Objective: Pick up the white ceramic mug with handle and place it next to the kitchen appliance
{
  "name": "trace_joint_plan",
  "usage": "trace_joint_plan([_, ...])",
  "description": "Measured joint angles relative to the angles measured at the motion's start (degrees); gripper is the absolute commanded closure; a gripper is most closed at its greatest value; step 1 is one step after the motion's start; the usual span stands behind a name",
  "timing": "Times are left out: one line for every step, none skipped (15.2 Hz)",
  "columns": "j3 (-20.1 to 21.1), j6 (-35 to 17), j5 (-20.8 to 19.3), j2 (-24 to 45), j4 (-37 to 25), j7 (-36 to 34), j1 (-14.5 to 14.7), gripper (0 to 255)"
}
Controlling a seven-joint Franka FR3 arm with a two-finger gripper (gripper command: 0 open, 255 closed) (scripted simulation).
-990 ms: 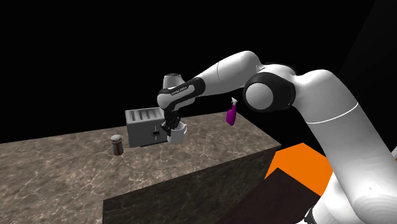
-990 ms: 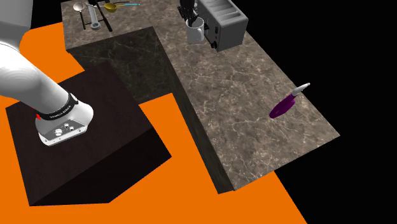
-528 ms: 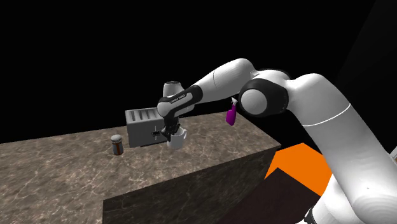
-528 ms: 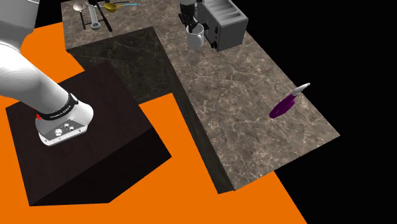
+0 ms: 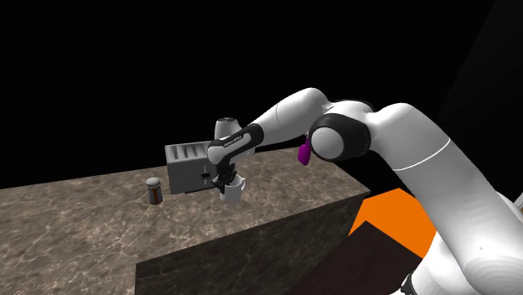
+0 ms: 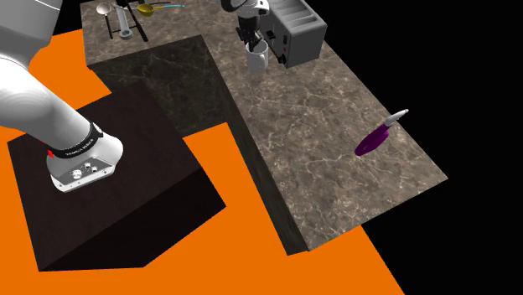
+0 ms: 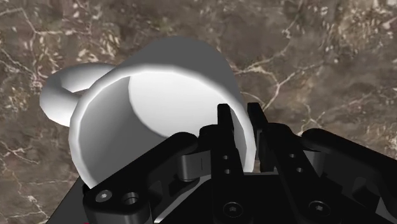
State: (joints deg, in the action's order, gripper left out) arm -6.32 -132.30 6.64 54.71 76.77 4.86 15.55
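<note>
My claw [image 7: 240, 130] is clenched on the white mug [image 7: 159, 89]. It pinches the wall at the rim, with one finger [image 7: 224, 127] inside the cup and the other outside. The handle sticks out on the side of the mug away from my fingers. In the shoulder view the mug hangs under me just in front of the grey toaster [image 5: 189, 166], low over the dark marbled counter [image 5: 84, 226]. I cannot tell whether its base touches the stone. A small can [image 5: 153, 191] stands near the toaster at that view's left. A purple spray bottle [image 6: 379, 134] lies well apart.
</note>
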Motion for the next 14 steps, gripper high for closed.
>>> trace_joint_plan([0.1, -0.4, 0.0, 0.6, -0.2, 0.0, 0.0, 255])
trace_joint_plan([0.1, -0.7, 0.1, 1.2, -0.4, 0.1, -0.1, 255])
trace_joint_plan([0.2, -1.3, 0.1, 1.8, -0.5, 0.1, -0.1, 255])
trace_joint_plan([0.2, -1.5, 0.2, 2.4, -0.9, 0.1, -0.2, 255])
trace_joint_plan([0.2, -1.5, 0.2, 2.6, -1.1, 0.1, -0.2, 255])
trace_joint_plan([0.2, -1.5, 0.2, 2.8, -1.2, 0.1, -0.2, 255])
trace_joint_plan([0.2, -1.5, 0.2, 2.8, -1.3, 0.1, -0.2, 255])
trace_joint_plan([0.2, -1.6, 0.2, 2.9, -1.3, 0.0, -0.2, 255])
trace_joint_plan([0.2, -1.6, 0.2, 2.9, -1.3, 0.0, -0.2, 255])
trace_joint_plan([0.2, -1.6, 0.2, 2.9, -1.3, 0.0, -0.2, 255])
trace_joint_plan([0.2, -1.6, 0.2, 2.9, -1.3, 0.0, -0.2, 0])
trace_joint_plan([0.2, -1.6, 0.2, 2.9, -1.3, 0.1, -0.2, 0])
trace_joint_plan([0.2, -1.6, 0.2, 2.9, -1.4, 0.1, -0.2, 0])
trace_joint_plan([0.2, -1.6, 0.2, 2.9, -1.4, 0.0, -0.2, 0])
